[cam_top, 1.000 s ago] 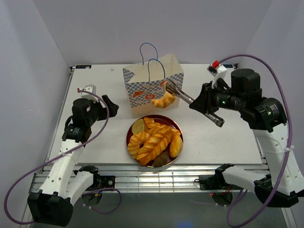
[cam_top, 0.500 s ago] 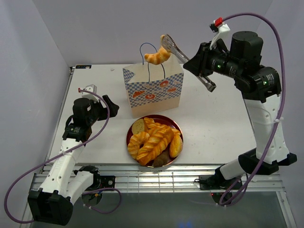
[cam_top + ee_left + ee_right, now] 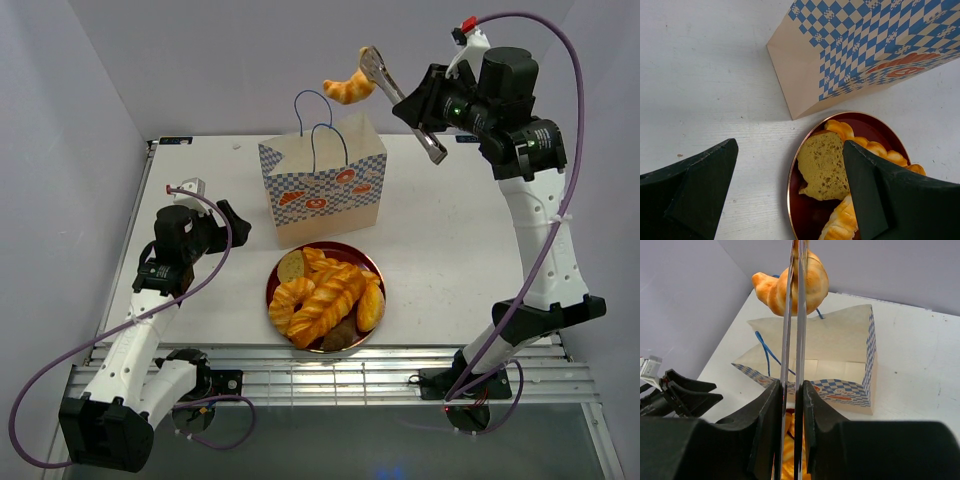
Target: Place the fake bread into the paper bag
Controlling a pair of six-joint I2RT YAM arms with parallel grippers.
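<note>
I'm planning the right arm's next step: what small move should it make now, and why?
Probably lower the tongs toward the bag: the croissant they pinch hangs well above its open mouth, so releasing from here might miss.

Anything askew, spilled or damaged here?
Nothing stands out: the tan checkered paper bag stands upright and open, the golden toy croissant hangs in metal tongs above it, other pastries sit on the red plate.

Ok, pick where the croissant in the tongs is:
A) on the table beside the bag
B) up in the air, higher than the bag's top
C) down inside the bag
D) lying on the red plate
B: the right tool grips tongs that pinch the croissant aloft, above the bag's open top.
</note>
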